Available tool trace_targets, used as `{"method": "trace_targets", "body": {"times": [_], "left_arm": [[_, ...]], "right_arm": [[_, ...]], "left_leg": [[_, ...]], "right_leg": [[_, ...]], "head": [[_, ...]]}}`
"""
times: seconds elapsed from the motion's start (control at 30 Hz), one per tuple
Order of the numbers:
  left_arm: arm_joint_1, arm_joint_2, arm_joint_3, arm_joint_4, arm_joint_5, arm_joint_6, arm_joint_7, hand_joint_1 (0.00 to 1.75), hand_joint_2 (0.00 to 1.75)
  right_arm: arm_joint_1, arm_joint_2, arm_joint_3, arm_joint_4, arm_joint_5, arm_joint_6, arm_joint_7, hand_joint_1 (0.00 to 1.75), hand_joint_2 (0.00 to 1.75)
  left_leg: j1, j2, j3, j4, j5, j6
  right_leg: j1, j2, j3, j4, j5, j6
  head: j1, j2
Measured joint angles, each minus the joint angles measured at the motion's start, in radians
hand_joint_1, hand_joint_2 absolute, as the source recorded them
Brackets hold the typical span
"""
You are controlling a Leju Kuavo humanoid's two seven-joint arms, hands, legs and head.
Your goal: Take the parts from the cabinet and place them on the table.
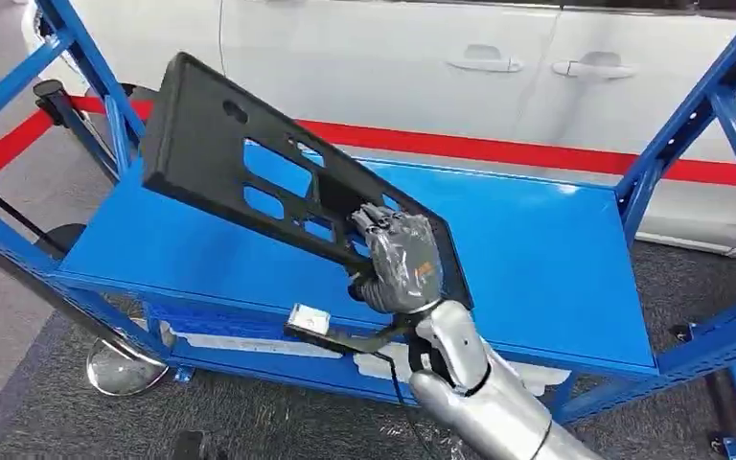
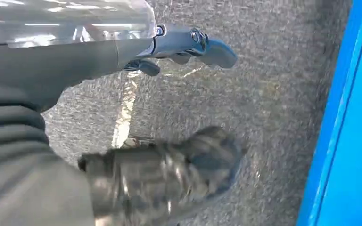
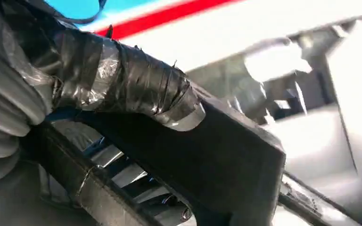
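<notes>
Right hand [image 1: 398, 261], wrapped in dark tape, grips the flat black plastic panel with rectangular cut-outs [image 1: 220, 153] at its near lower corner. Panel is raised off the glossy blue metal shelf of the cabinet [image 1: 546, 259], tilted, far end high and toward the left upright. Blue shelf surface shows through the cut-outs.

Right wrist view: taped thumb [image 3: 136, 89] pressed across the panel's [image 3: 235, 160] thick black edge; the other fingers under it are hidden.

Left hand [image 2: 169, 174] hangs over grey speckled carpet [image 2: 273, 94], beside a blue frame edge [image 2: 339, 117]. Fingers apart, nothing in them.

Behind the shelf: white car body with 2 door handles [image 1: 537, 67], red stripe [image 1: 537, 151] running below it. Blue slanted frame posts [image 1: 700, 105] at either side. A small white-labelled tag on a black bracket [image 1: 311, 321] sits by the right wrist.
</notes>
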Motion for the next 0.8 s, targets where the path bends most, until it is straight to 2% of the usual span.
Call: {"method": "trace_targets", "body": {"times": [0.03, 0.07, 0.1, 0.13, 0.2, 0.23, 0.27, 0.37, 0.4, 0.43, 0.47, 0.53, 0.57, 0.6, 0.63, 0.7, 0.73, 0.77, 0.8], "left_arm": [[0.004, 0.003, 0.006, 0.0, 0.006, -0.006, 0.0, 0.0, 1.75], [0.006, 0.005, 0.009, 0.001, 0.014, -0.008, 0.001, 0.0, 1.75], [0.009, 0.006, 0.014, 0.001, 0.022, -0.008, 0.007, 0.0, 1.75], [0.01, 0.006, 0.017, 0.001, 0.024, -0.009, 0.013, 0.0, 1.75], [0.011, 0.006, 0.022, 0.001, 0.026, -0.014, 0.037, 0.0, 1.75], [0.011, 0.008, 0.023, 0.002, 0.024, -0.018, 0.041, 0.0, 1.75], [0.009, 0.01, 0.024, 0.002, 0.02, -0.026, 0.045, 0.0, 1.75], [0.014, 0.011, 0.024, 0.002, 0.02, -0.036, 0.047, 0.0, 1.75], [0.014, 0.012, 0.024, 0.003, 0.019, -0.036, 0.051, 0.0, 1.75], [0.014, 0.011, 0.024, 0.003, 0.017, -0.036, 0.059, 0.0, 1.75], [0.014, 0.009, 0.024, 0.003, 0.013, -0.039, 0.069, 0.0, 1.75], [0.012, 0.008, 0.024, 0.003, -0.002, -0.047, 0.088, 0.0, 1.75], [0.013, 0.008, 0.024, 0.003, -0.009, -0.05, 0.094, 0.0, 1.75], [0.013, 0.008, 0.024, 0.003, -0.017, -0.054, 0.102, 0.0, 1.75], [0.013, 0.008, 0.024, 0.003, -0.024, -0.059, 0.103, 0.0, 1.75], [0.009, 0.008, 0.024, 0.003, -0.038, -0.067, 0.103, 0.0, 1.75], [0.0, 0.01, 0.023, 0.003, -0.051, -0.071, 0.105, 0.0, 1.75], [-0.01, 0.011, 0.021, 0.003, -0.062, -0.072, 0.114, 0.0, 1.75], [-0.019, 0.011, 0.017, 0.003, -0.073, -0.072, 0.119, 0.0, 1.75]], "right_arm": [[0.027, -0.013, -0.009, -0.05, -0.023, -0.002, -0.026, 1.75, 1.75], [0.058, -0.022, -0.015, -0.1, -0.06, -0.003, -0.057, 1.75, 1.75], [0.09, -0.03, -0.018, -0.142, -0.116, -0.003, -0.096, 1.75, 1.75], [0.111, -0.035, -0.018, -0.175, -0.158, -0.003, -0.12, 1.75, 1.75], [0.152, -0.051, -0.018, -0.259, -0.302, -0.002, -0.189, 1.75, 1.75], [0.162, -0.061, -0.018, -0.29, -0.365, -0.002, -0.22, 1.75, 1.75], [0.178, -0.066, -0.018, -0.322, -0.416, -0.002, -0.252, 1.75, 1.75], [0.225, -0.082, -0.018, -0.394, -0.464, -0.002, -0.282, 1.75, 1.75], [0.232, -0.087, -0.018, -0.412, -0.484, -0.002, -0.292, 1.75, 1.75], [0.237, -0.09, -0.019, -0.431, -0.512, -0.002, -0.304, 1.75, 1.75], [0.247, -0.096, -0.019, -0.454, -0.548, -0.002, -0.323, 1.75, 1.75], [0.27, -0.108, -0.022, -0.49, -0.597, -0.002, -0.344, 1.75, 1.75], [0.282, -0.114, -0.026, -0.501, -0.606, -0.002, -0.347, 1.75, 1.75], [0.295, -0.122, -0.029, -0.514, -0.615, -0.001, -0.349, 1.75, 1.75], [0.306, -0.129, -0.033, -0.527, -0.621, -0.002, -0.351, 1.75, 1.75], [0.326, -0.138, -0.042, -0.553, -0.624, -0.002, -0.357, 1.75, 1.75], [0.335, -0.14, -0.046, -0.565, -0.615, -0.002, -0.359, 1.75, 1.75], [0.35, -0.142, -0.05, -0.575, -0.6, -0.001, -0.359, 1.75, 1.75], [0.362, -0.145, -0.055, -0.585, -0.582, -0.001, -0.359, 1.75, 1.75]], "left_leg": [[0.0, 0.0, 0.001, 0.002, -0.002, 0.001], [0.0, 0.0, 0.0, 0.004, -0.005, 0.0], [0.002, 0.0, 0.0, 0.007, -0.008, -0.001], [0.003, 0.0, 0.001, 0.011, -0.011, -0.003], [0.01, -0.002, -0.003, 0.035, -0.02, -0.014], [0.009, -0.003, -0.009, 0.045, -0.027, -0.022], [0.004, -0.006, -0.015, 0.06, -0.032, -0.03], [0.005, -0.006, -0.017, 0.05, -0.022, -0.043], [0.006, -0.006, -0.018, 0.052, -0.025, -0.044], [0.007, -0.005, -0.031, 0.072, -0.054, -0.048], [0.007, -0.004, -0.046, 0.123, -0.102, -0.052], [0.009, -0.003, -0.089, 0.261, -0.19, -0.057], [0.009, -0.003, -0.102, 0.314, -0.217, -0.057], [0.008, -0.004, -0.094, 0.33, -0.221, -0.055], [0.007, -0.004, -0.063, 0.295, -0.204, -0.05], [0.001, -0.004, 0.052, 0.127, -0.142, -0.032], [-0.006, -0.004, 0.111, 0.038, -0.131, -0.018], [-0.011, 0.0, 0.111, 0.019, -0.135, -0.019], [-0.018, -0.002, 0.106, 0.014, -0.123, -0.015]], "right_leg": [[-0.003, 0.0, -0.038, 0.077, -0.031, 0.004], [-0.006, 0.0, -0.064, 0.126, -0.042, 0.008], [-0.009, -0.001, -0.065, 0.123, -0.026, 0.012], [-0.012, -0.001, -0.048, 0.09, 0.0, 0.014], [-0.023, -0.004, 0.044, -0.091, 0.089, 0.023], [-0.023, -0.004, 0.062, -0.133, 0.077, 0.024], [-0.017, 0.004, 0.065, -0.135, 0.087, 0.01], [-0.012, 0.005, 0.057, -0.129, 0.093, -0.008], [-0.021, 0.003, 0.053, -0.136, 0.099, -0.018], [-0.021, 0.001, 0.051, -0.137, 0.104, -0.025], [-0.022, 0.0, 0.046, -0.137, 0.109, -0.032], [-0.017, -0.005, 0.032, -0.137, 0.118, -0.037], [-0.014, -0.006, 0.024, -0.137, 0.124, -0.038], [-0.012, -0.006, 0.014, -0.137, 0.131, -0.038], [-0.009, -0.006, 0.005, -0.137, 0.14, -0.038], [-0.005, -0.005, -0.011, -0.137, 0.156, -0.037], [-0.007, -0.006, -0.014, -0.137, 0.164, -0.035], [-0.002, -0.01, -0.014, -0.142, 0.172, -0.027], [-0.008, -0.013, -0.012, -0.148, 0.178, -0.019]], "head": [[0.0, 0.0], [-0.001, 0.0], [0.0, 0.0], [0.0, 0.0], [0.0, 0.0], [-0.001, 0.0], [0.0, 0.0], [-0.002, 0.0], [-0.001, 0.0], [-0.001, 0.0], [-0.01, 0.0], [-0.011, 0.0], [-0.011, 0.0], [-0.011, 0.0], [-0.011, 0.0], [-0.011, 0.0], [-0.011, 0.0], [-0.01, 0.0], [-0.01, 0.0]]}}
